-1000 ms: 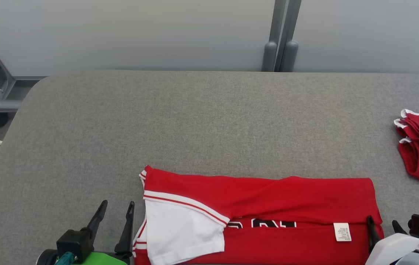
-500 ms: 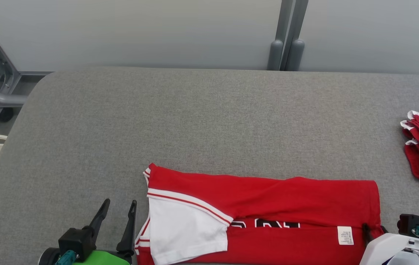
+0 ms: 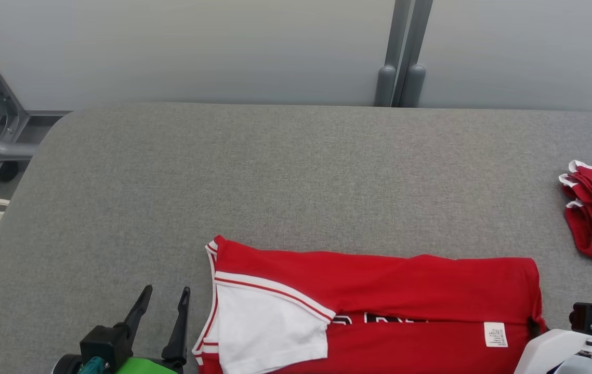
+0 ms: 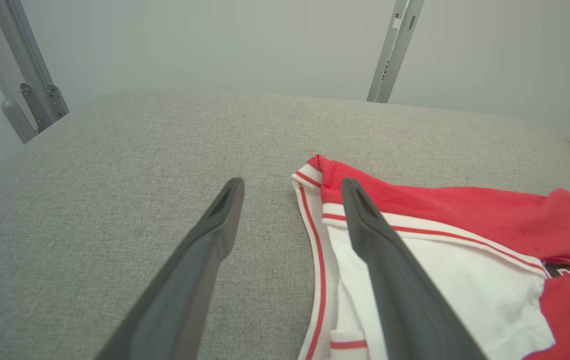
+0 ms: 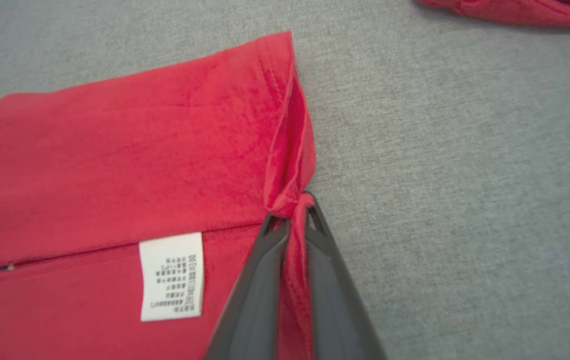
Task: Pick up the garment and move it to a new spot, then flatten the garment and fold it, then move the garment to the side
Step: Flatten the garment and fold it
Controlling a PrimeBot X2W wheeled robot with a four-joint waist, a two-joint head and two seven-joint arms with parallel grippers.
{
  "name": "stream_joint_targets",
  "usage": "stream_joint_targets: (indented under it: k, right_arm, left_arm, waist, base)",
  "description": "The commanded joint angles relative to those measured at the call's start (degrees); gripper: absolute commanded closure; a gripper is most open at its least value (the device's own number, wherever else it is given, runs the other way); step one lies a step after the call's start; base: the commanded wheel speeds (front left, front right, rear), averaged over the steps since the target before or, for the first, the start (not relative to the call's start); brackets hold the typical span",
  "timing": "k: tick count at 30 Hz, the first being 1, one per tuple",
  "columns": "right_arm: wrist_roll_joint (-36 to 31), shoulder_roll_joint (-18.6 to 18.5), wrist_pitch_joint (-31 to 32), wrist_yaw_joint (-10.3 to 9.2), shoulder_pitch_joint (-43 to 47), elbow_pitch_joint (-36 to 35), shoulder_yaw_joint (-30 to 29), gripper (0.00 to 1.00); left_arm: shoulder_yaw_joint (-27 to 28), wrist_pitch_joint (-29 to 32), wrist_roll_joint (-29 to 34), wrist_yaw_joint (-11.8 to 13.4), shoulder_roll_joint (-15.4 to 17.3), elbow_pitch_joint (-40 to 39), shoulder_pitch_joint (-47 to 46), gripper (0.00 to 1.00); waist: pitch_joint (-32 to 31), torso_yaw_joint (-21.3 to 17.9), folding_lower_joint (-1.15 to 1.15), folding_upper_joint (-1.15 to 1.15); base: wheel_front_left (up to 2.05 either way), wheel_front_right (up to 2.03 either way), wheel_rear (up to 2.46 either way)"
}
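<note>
1. The right claw point(image 5: 292, 215) is pressed together, pinching the shirt point(image 3: 379, 280) at its hem edge. The cloth bunches at its tips, and the label point(image 5: 172, 275) lies just left of them.
2. The left claw point(image 4: 292, 182) is spread and empty, with the sleeve end just to its right.
3. Advice: grip the sleeve end as well, then lift both ends level so the fold holds.
4. The shirt lies folded on the worktop point(image 3: 275, 171). Its long axis runs from claw to claw, sleeve end toward the left claw.

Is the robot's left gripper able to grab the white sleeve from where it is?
Probably yes: the left gripper is open and sits right beside the white sleeve, with nothing between them.
</note>
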Motion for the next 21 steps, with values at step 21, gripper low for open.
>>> stream_joint_targets:
  k: [21]
  right_arm:
    - [-6.93,-1.05,6.15,-0.15,4.98,-19.54,-14.65,1.0]
  left_arm:
    - [-0.54,-0.17,-0.75,-0.14,0.45,-0.55,1.33,0.0]
  waist:
    - [-1.38,-1.85,0.0,0.0]
  base:
    - [0.0,0.0,0.0]
